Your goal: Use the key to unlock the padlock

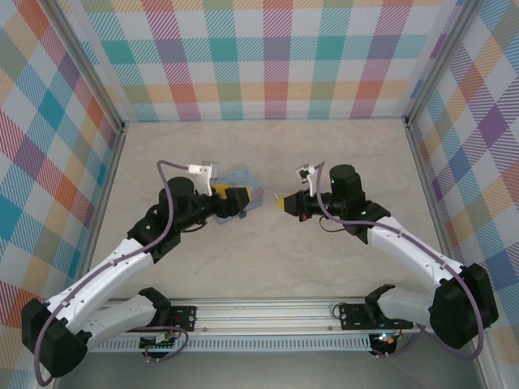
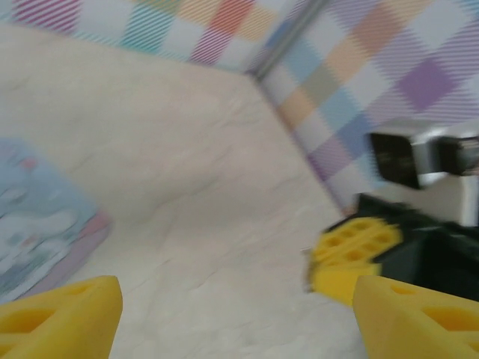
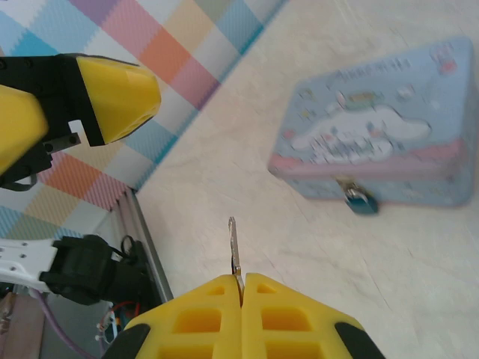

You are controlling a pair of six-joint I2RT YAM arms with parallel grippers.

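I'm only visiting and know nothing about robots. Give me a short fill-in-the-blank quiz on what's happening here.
1. The right gripper is shut on a thin metal ____.
2. The small blue padlock hangs on the front of the pastel cartoon-printed ____.
3. The left gripper holds nothing, and its yellow jaws stand ____.

Missing words: key; tin; open.

Top looks down; close wrist views share tin (image 3: 378, 131)

No readable text anywhere (lettering on the tin (image 3: 374, 134) blurred)
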